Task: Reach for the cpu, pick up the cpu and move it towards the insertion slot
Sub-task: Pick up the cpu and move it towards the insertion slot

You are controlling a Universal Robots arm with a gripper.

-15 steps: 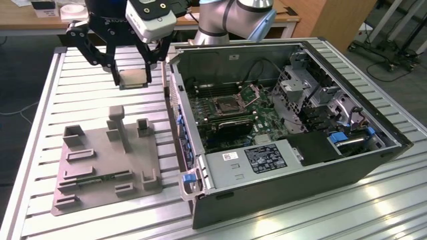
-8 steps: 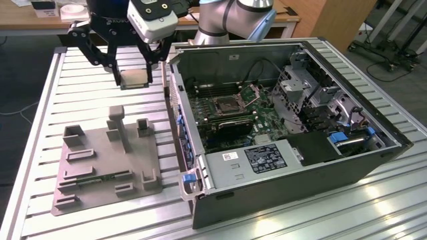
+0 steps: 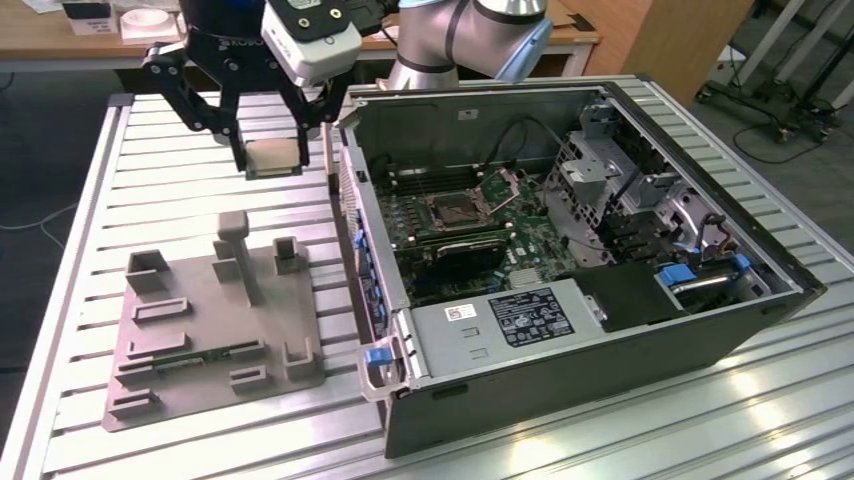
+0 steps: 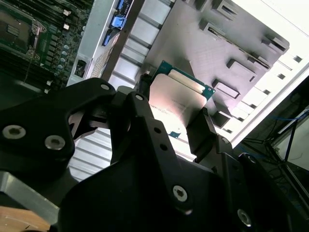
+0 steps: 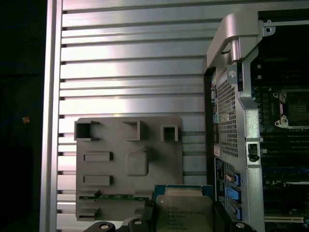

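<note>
The gripper's (image 4: 174,104) black links are looming closest in the second wrist view, and its two fingers (image 4: 200,128) are closed in on opposite edges of the cpu (image 4: 176,99), pinching it between them. The chip is hanging flat with its silvery plate facing the wrist, a thin green-tan rim peeking out along one edge. In the first wrist view the same grip is showing: the gripper (image 5: 183,216) is clamping the cpu (image 5: 183,208) from both sides.

In the exterior view the gripper (image 3: 284,165) is carrying the cpu (image 3: 274,157) clear of the slatted metal table (image 3: 200,190), at the far end on the exterior view's left, just beside the outer wall of the open computer case (image 3: 601,360). The grey plastic tray (image 3: 200,330) is lying on the table nearer the camera than the chip (its square recess (image 5: 136,163) is sitting bare in the first wrist view).

The insertion slot (image 3: 451,208) is sitting inside the case on the green motherboard (image 3: 427,250), its metal frame surrounding a dark centre and its hinged plate (image 3: 507,185) standing raised. The case wall is standing between the slot and the cpu, so the two are well apart. A grey labelled box (image 3: 527,315) is occupying the near end of the case.
</note>
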